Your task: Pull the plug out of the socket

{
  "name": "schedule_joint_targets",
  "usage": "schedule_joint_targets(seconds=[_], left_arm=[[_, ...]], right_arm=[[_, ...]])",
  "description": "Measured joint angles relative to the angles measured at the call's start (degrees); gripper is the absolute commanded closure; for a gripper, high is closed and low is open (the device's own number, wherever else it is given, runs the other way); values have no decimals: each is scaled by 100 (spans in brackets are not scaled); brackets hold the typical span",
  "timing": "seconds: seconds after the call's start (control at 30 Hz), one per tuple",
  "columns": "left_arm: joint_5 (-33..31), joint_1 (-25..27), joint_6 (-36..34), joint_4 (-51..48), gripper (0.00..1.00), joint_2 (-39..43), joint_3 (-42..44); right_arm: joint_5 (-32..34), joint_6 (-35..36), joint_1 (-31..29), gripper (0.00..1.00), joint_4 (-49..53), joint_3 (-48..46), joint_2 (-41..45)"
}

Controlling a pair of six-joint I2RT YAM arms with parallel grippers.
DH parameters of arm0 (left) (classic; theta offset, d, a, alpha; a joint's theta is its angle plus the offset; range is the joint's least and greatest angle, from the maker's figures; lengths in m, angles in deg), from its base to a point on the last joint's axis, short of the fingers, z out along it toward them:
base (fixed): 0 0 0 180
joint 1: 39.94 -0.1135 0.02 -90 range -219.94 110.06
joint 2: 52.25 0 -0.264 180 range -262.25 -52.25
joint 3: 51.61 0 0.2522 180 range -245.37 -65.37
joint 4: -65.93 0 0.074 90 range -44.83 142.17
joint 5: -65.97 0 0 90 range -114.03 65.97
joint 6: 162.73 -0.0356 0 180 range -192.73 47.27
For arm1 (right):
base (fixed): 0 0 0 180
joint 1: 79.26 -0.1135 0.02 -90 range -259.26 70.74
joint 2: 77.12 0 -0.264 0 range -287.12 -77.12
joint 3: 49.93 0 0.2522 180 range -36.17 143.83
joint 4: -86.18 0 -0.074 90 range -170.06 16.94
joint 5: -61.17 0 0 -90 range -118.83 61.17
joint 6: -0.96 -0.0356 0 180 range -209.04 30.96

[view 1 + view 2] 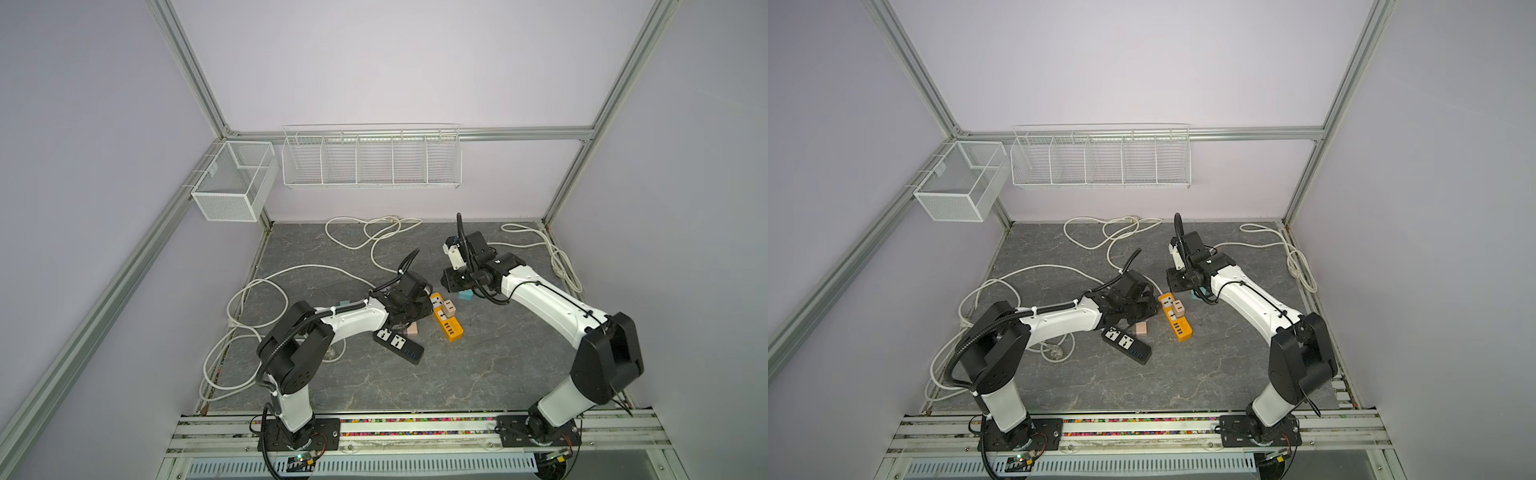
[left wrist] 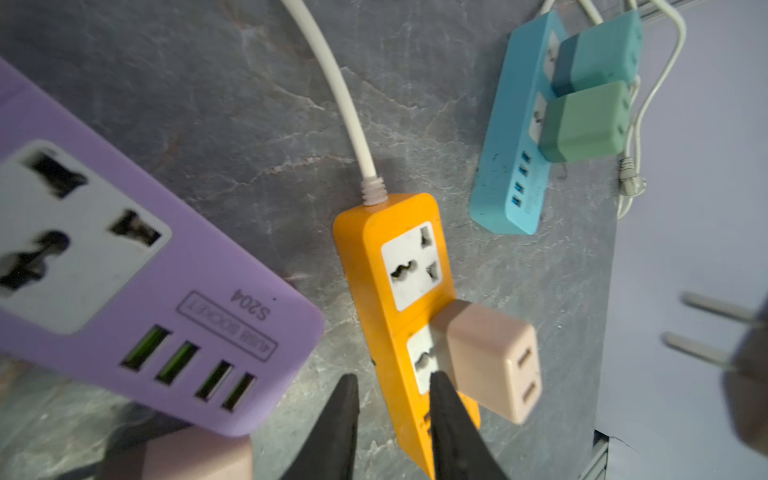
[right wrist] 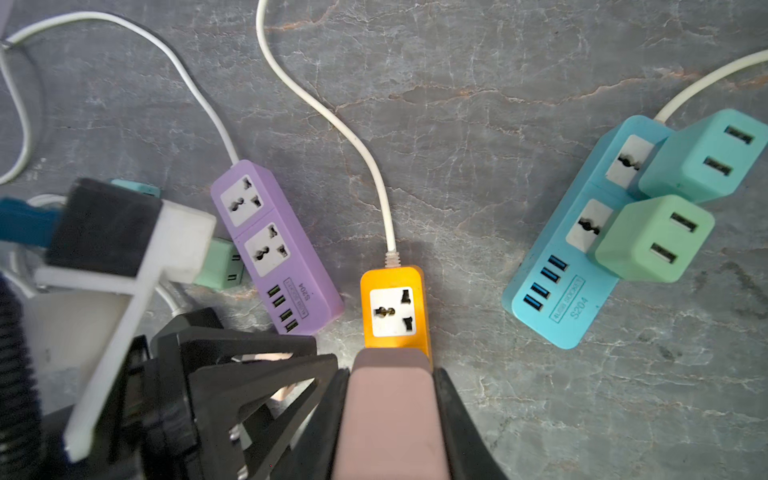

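Observation:
My right gripper [image 3: 391, 374] is shut on a pink plug [image 3: 390, 415], held above the orange socket strip [image 3: 392, 276]. The strip's socket nearest the cord stands empty. In the left wrist view this plug [image 2: 748, 374] hangs in the air with its two prongs bare. A beige plug [image 2: 486, 357] sits in the strip's other socket [image 1: 449, 308]. My left gripper [image 2: 392, 378] is open beside the orange strip [image 1: 453, 328], with nothing between its fingers. Another pink plug [image 1: 413, 330] lies loose on the table below it. In both top views the right gripper [image 1: 451, 284] hides the held plug.
A purple strip [image 3: 274, 245] lies beside the orange one. A blue strip [image 3: 557, 266] carries a teal plug [image 3: 702, 153] and a green plug [image 3: 652, 237]. A black strip [image 1: 399, 345] lies nearer the front. White cords [image 1: 257, 291] loop over the grey table. Wire baskets [image 1: 370, 158] hang on the back wall.

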Motion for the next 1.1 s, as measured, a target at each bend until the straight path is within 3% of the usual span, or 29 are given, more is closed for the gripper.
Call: schedule_joint_targets(seconds=[0.3, 0.7, 1.1], left_arm=[[-44, 0, -273, -101, 61, 791, 348], [-37, 2, -396, -131, 51, 1401, 1126], [-39, 90, -201, 125, 50, 1637, 1668]], right_arm=[[-494, -863, -22, 82, -481, -1123, 970], [-317, -1947, -623, 82, -946, -2343, 2006], [-157, -2745, -1353, 78, -1998, -3477, 1989]])
